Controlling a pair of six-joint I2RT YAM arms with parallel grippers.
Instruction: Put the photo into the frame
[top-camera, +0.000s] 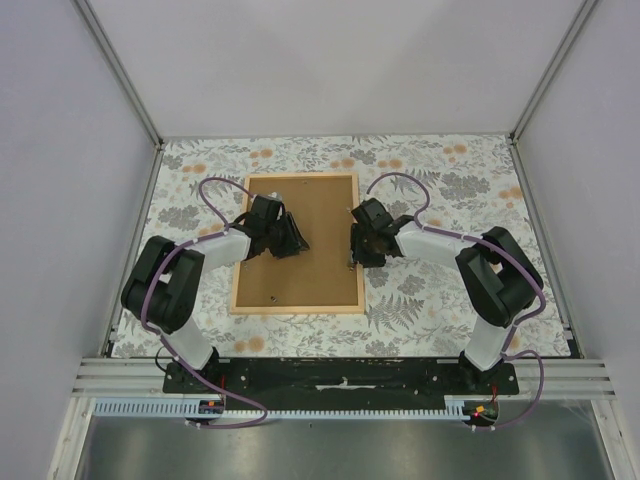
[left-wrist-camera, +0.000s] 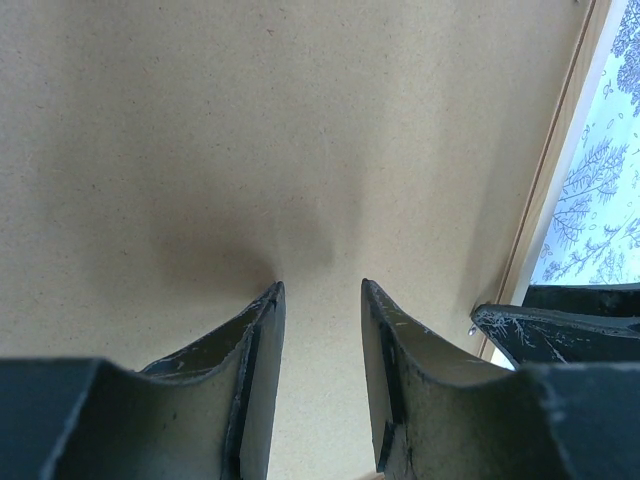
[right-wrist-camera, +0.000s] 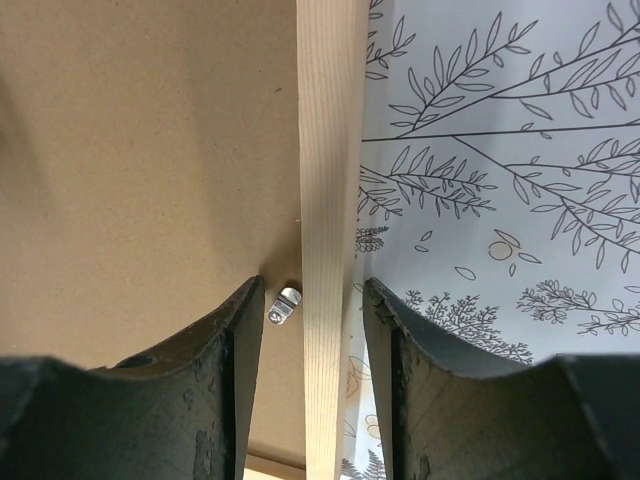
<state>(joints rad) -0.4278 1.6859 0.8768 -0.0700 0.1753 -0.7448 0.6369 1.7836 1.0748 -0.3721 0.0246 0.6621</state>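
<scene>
The light wood frame (top-camera: 296, 305) lies flat on the table, with a brown backing board (top-camera: 310, 250) filling it. The photo is hidden. My left gripper (top-camera: 290, 238) is open over the board's middle, its tips (left-wrist-camera: 322, 290) down at the board (left-wrist-camera: 250, 130) with nothing between them. My right gripper (top-camera: 355, 245) is open at the frame's right rail. Its fingers (right-wrist-camera: 315, 285) straddle the rail (right-wrist-camera: 330, 120), one over the board and one over the cloth, with a gap on each side. A small metal clip (right-wrist-camera: 284, 304) sits on the board beside the rail.
A floral tablecloth (top-camera: 440, 180) covers the table around the frame. White walls and metal posts (top-camera: 130, 90) bound the back and sides. A finger of the right gripper (left-wrist-camera: 560, 325) shows in the left wrist view, close to the frame's rail (left-wrist-camera: 552, 190).
</scene>
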